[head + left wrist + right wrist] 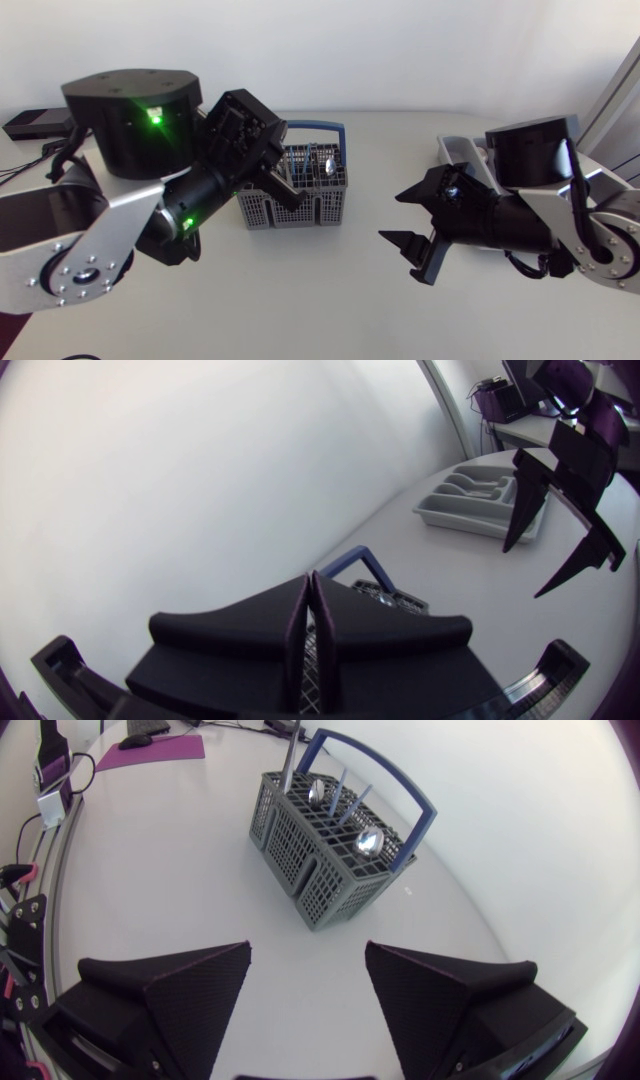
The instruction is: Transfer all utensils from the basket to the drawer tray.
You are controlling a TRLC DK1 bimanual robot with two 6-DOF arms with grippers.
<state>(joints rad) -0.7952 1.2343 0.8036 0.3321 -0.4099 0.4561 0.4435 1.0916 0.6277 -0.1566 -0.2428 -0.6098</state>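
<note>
While our right gripper [415, 228] is hanging wide open well apart from the grey basket [322, 208], our left gripper [288, 194], fingers pressed together, is hovering nearer, over its upright spoons [368, 842], with the drawer tray [470, 502] lying beyond.

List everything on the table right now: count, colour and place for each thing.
basket: one, grey with a blue handle, middle of the table
utensils: at least five, some silvery and two light blue, standing in the basket; two are spoons
drawer tray: one, grey, right side of the table, partly hidden by the right arm
table: one, white
left gripper: one, black, shut with nothing seen between its fingers, above the basket
right gripper: one, black, open and empty, between the basket and the drawer tray, facing the basket
</note>
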